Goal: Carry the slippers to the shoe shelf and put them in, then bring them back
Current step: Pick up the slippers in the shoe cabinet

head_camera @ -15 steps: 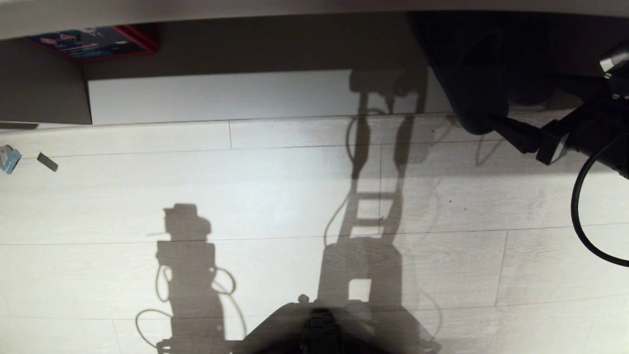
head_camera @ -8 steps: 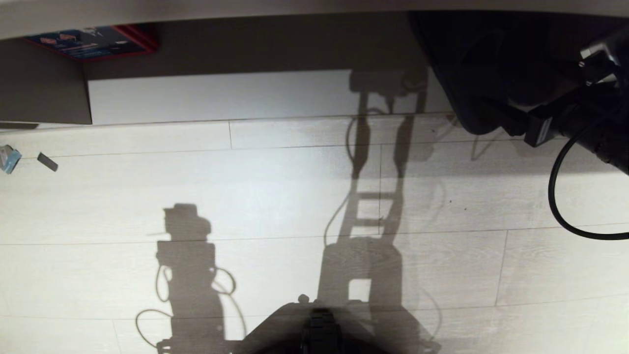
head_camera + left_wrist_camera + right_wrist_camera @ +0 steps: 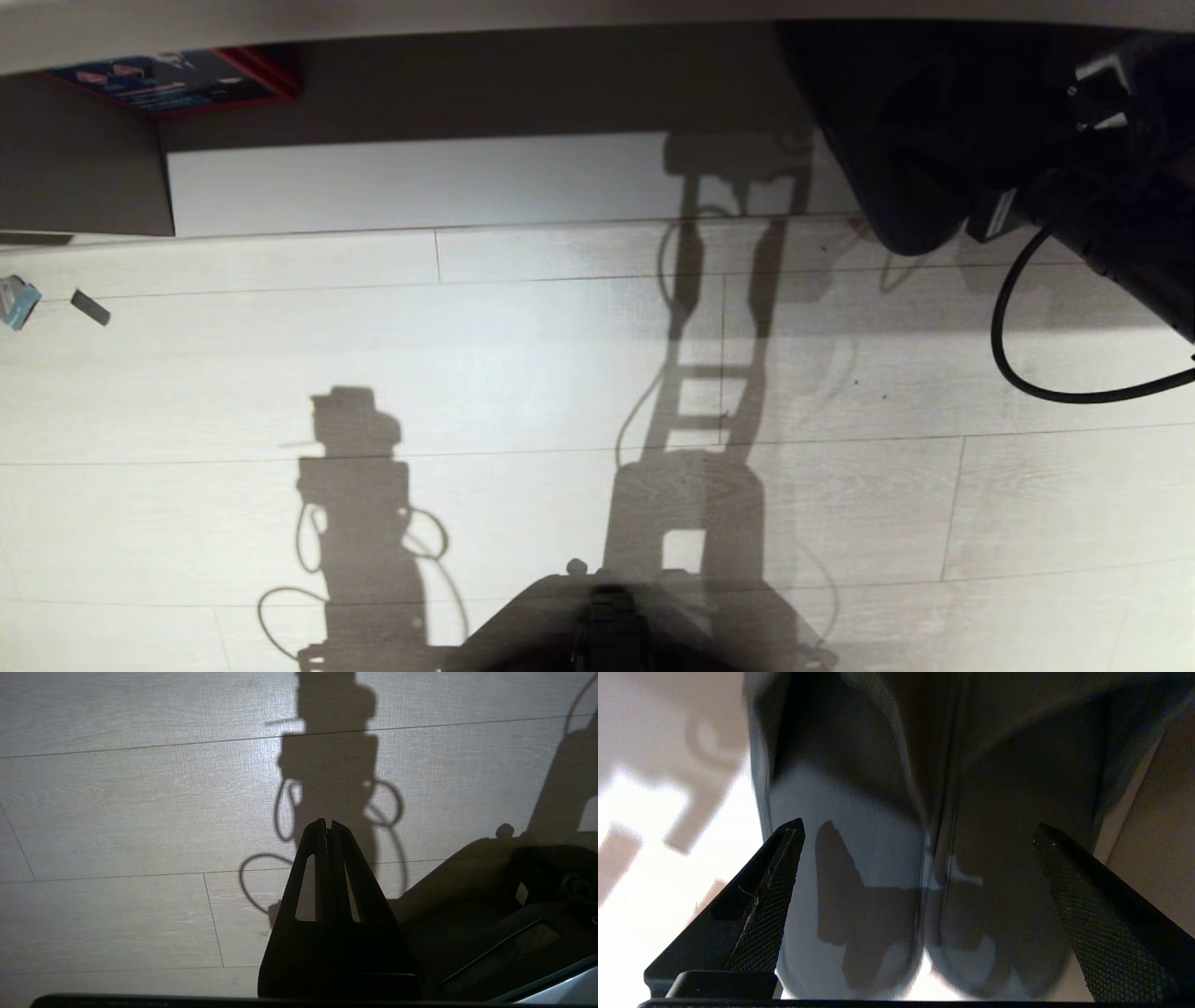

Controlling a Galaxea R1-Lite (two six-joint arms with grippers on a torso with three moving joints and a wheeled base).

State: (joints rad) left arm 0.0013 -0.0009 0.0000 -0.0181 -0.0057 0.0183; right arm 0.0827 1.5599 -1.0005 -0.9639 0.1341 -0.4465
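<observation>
The slippers (image 3: 924, 868) lie side by side, heels toward the arm, at the mouth of the shoe shelf (image 3: 485, 182). The right gripper (image 3: 920, 858) spreads its jaws wide enough to straddle the pair, holding nothing, evidently to pinch both together. The left gripper (image 3: 327, 828) hangs closed over the floor (image 3: 117, 812), empty.

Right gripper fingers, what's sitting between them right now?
In the right wrist view, the open right gripper straddles the heel ends of the slippers, side by side; both lie between the fingers, and no contact shows.
</observation>
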